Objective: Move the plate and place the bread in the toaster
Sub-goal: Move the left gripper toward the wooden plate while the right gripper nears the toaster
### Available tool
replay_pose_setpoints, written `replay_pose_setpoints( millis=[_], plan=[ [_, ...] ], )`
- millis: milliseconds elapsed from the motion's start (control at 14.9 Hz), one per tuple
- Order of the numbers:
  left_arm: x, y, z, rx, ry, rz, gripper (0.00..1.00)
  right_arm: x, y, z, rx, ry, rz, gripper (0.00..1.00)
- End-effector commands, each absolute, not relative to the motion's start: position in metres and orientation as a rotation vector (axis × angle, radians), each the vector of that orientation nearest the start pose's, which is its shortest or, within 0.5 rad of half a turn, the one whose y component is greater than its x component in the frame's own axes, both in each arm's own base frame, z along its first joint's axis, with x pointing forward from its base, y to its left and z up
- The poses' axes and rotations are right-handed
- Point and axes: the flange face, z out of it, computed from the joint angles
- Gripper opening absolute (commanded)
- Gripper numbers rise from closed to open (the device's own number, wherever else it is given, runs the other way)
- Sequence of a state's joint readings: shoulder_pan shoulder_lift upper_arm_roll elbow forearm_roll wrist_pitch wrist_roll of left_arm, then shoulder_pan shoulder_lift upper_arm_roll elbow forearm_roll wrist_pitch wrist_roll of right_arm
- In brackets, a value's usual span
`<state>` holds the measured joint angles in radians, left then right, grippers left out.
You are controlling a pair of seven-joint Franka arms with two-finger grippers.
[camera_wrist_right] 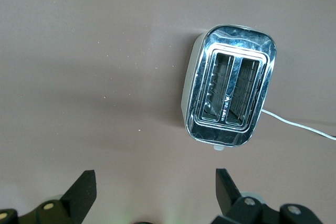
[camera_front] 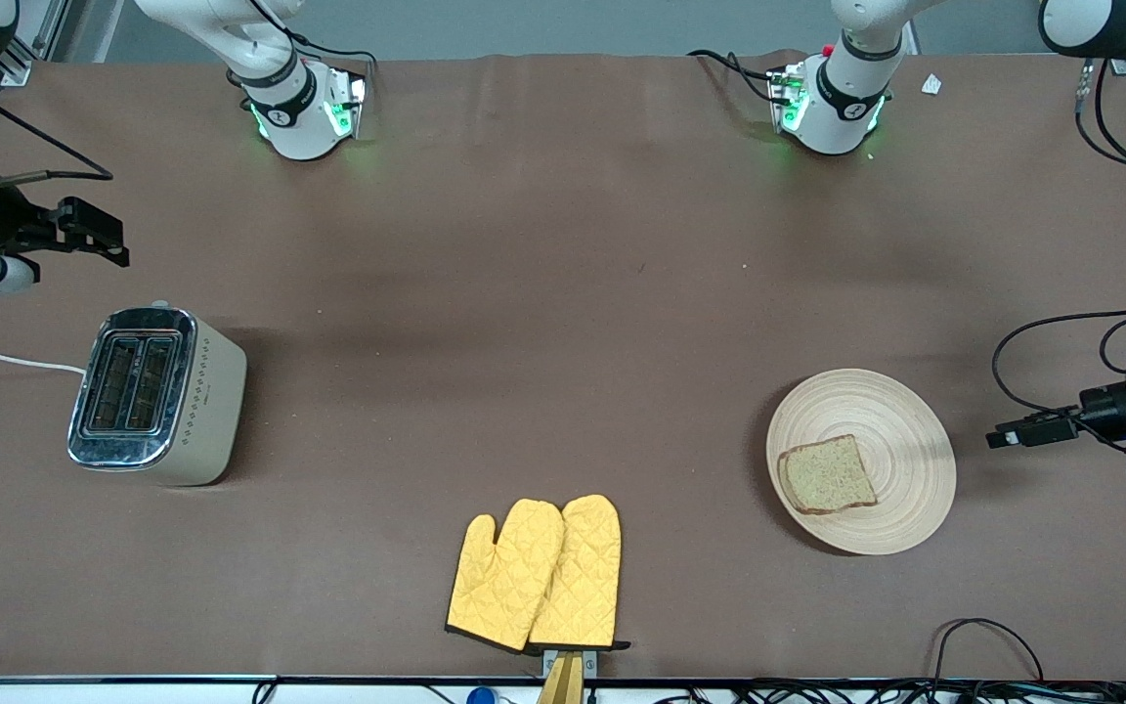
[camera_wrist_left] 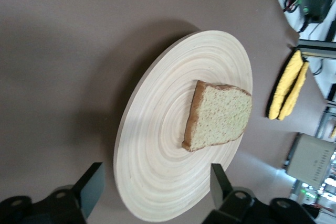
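The light-wood plate lies toward the left arm's end of the table, with the brown bread slice flat on it. The cream toaster with its chrome top stands toward the right arm's end, both slots empty. My left gripper is open and low beside the plate's rim. In the left wrist view its fingers straddle the plate edge, with the bread farther in. My right gripper is open and empty, above the table next to the toaster.
Two yellow oven mitts lie near the table's front edge, nearer the camera than the plate and toaster. The toaster's white cord runs off the right arm's end. Loose cables hang by the left gripper.
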<state>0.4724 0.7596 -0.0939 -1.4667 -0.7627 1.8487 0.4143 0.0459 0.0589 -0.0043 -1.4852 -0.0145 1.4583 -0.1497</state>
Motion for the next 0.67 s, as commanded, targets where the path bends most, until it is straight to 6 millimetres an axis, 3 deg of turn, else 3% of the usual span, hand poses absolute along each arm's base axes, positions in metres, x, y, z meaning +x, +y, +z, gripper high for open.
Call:
replay_pose_setpoints(
  millis=[0, 335, 602],
  plan=[
    [0.661, 0.212, 0.208, 2.211, 0.405, -0.024, 0.80, 0.558, 0.020, 0.621, -3.132, -0.274, 0.128, 1.00],
    [0.658, 0.208, 0.178, 2.191, 0.407, -0.055, 0.70, 0.557, 0.016, 0.613, -3.119, -0.259, 0.165, 1.00],
    [0.657, 0.207, 0.169, 2.191, 0.411, -0.061, 0.69, 0.556, 0.003, 0.598, -3.092, -0.218, 0.223, 1.00]
  ],
)
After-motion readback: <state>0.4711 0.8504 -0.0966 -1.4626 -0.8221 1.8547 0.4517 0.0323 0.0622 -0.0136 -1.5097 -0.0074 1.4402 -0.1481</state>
